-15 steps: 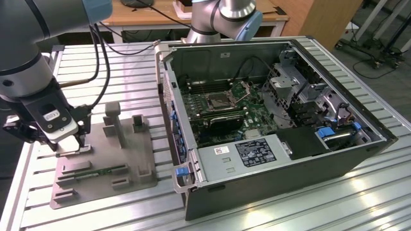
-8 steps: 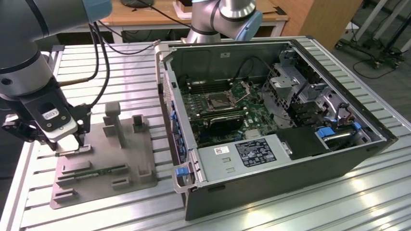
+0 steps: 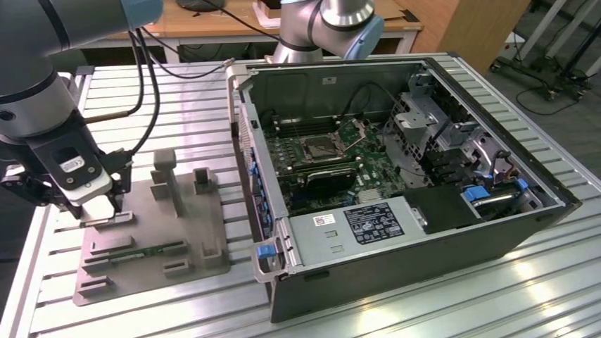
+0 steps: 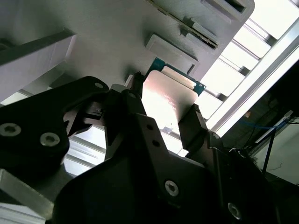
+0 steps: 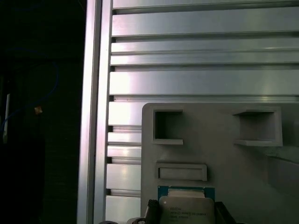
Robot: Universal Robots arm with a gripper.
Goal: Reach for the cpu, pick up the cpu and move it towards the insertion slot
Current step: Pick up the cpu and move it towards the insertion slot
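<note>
Over on the exterior view's left, the arm has its gripper (image 3: 98, 211) down at the far left corner of a grey holder tray (image 3: 188, 260) that lies on the slatted metal bench (image 3: 141, 84). In both wrist views the cpu (image 4: 170, 100) (image 5: 187, 207) sits between the two dark fingers (image 4: 194, 123), silver face up with a thin green edge showing past it, right over the pale tray surface. The jaws are drawn in narrow, and each one looks to be touching an opposite edge of the cpu, so I judge the grip is made. Whether the cpu has left the tray at all I cannot tell. At most it is just clear of the surface, because the gripper is low against the tray in the exterior view.

Further toward the exterior view's right stands the open computer case (image 3: 526, 232), lying on its side on the bench. The insertion slot (image 3: 319, 148) is on the green board inside it, a dark square with a shiny frame, well apart from the gripper. A second arm (image 3: 329, 28) stands behind the case at the far side.

By my reading, the reach is finished and the pick-up is at the grasp stage. The lift and the whole carry across to the insertion slot are not yet done.
</note>
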